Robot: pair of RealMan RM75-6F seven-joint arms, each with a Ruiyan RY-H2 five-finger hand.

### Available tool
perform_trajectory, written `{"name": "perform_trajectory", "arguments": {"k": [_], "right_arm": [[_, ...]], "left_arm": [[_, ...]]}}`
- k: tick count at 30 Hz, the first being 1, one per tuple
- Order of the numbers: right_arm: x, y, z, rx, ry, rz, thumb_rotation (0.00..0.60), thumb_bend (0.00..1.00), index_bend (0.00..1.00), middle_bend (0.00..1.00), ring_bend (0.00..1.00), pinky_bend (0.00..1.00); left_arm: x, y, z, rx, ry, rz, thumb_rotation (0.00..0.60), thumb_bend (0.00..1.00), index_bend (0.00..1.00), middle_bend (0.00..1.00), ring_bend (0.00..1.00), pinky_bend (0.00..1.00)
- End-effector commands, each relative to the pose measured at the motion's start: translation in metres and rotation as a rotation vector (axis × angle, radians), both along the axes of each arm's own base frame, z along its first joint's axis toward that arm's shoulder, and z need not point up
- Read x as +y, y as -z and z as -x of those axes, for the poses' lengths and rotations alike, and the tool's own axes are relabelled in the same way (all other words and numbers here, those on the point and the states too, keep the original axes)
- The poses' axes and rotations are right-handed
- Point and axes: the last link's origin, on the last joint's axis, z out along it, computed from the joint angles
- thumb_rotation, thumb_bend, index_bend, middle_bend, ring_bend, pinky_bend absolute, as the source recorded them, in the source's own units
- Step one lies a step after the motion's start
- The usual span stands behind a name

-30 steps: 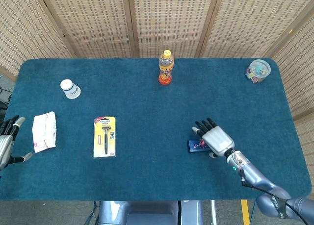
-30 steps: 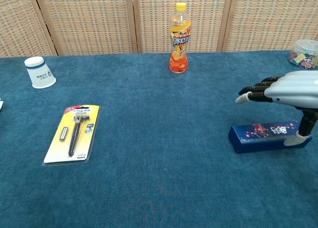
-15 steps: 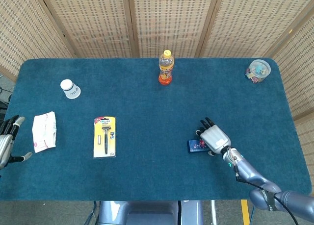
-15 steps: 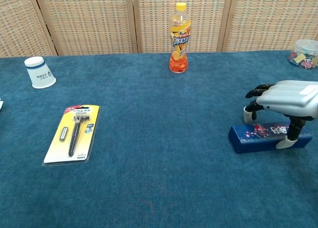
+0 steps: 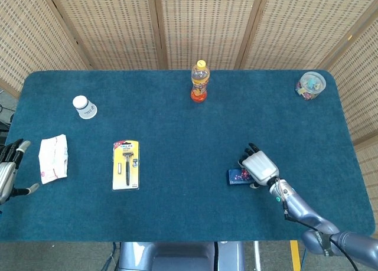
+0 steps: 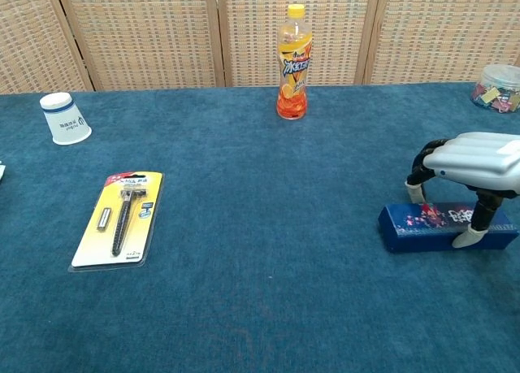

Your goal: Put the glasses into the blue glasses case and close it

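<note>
The blue glasses case (image 6: 443, 227) lies closed on the blue cloth at the right; in the head view only its left end (image 5: 238, 176) shows beside the hand. My right hand (image 6: 475, 155) arches over it, fingers curled down behind its far side and the thumb against its near face, so it grips the case. From the head camera, that right hand (image 5: 260, 166) covers most of the case. My left hand (image 5: 6, 175) hangs at the table's far left edge, fingers spread and holding nothing. No glasses are visible in either view.
An orange drink bottle (image 6: 293, 62) stands at the back centre. A paper cup (image 6: 66, 118) lies at the back left, a razor in a yellow pack (image 6: 119, 218) left of centre, a white packet (image 5: 53, 158) near the left edge, and a candy jar (image 5: 310, 85) at the back right.
My right hand came down from hovering flat over the case and curled its fingers around it. The case shifted slightly to the right. The left hand stayed put.
</note>
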Motion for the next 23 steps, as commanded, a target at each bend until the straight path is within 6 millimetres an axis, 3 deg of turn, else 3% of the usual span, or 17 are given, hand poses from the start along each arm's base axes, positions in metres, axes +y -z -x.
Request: {"name": "perform_trajectory", "arguments": {"k": [1, 6, 10, 16, 23], "right_arm": [[0.007, -0.018, -0.002, -0.036, 0.051, -0.019, 0.600, 0.00, 0.00, 0.00, 0.00, 0.08], [0.027, -0.060, -0.007, -0.145, 0.056, 0.080, 0.600, 0.00, 0.00, 0.00, 0.00, 0.04], [0.053, -0.094, 0.014, -0.238, 0.037, 0.230, 0.600, 0.00, 0.00, 0.00, 0.00, 0.04], [0.091, -0.115, 0.058, -0.315, 0.105, 0.365, 0.600, 0.00, 0.00, 0.00, 0.00, 0.03], [0.129, -0.133, 0.092, -0.433, 0.158, 0.532, 0.600, 0.00, 0.00, 0.00, 0.00, 0.02]], "left_arm": [[0.000, 0.000, 0.000, 0.000, 0.002, 0.003, 0.600, 0.00, 0.00, 0.00, 0.00, 0.00], [-0.003, -0.003, -0.001, -0.013, 0.009, -0.003, 0.600, 0.00, 0.00, 0.00, 0.00, 0.00], [-0.007, -0.008, -0.001, -0.019, 0.022, -0.028, 0.600, 0.00, 0.00, 0.00, 0.00, 0.00], [-0.013, -0.011, -0.002, -0.009, 0.043, -0.091, 0.600, 0.00, 0.00, 0.00, 0.00, 0.00], [-0.024, -0.012, -0.004, -0.038, 0.094, -0.119, 0.600, 0.00, 0.00, 0.00, 0.00, 0.00]]}}
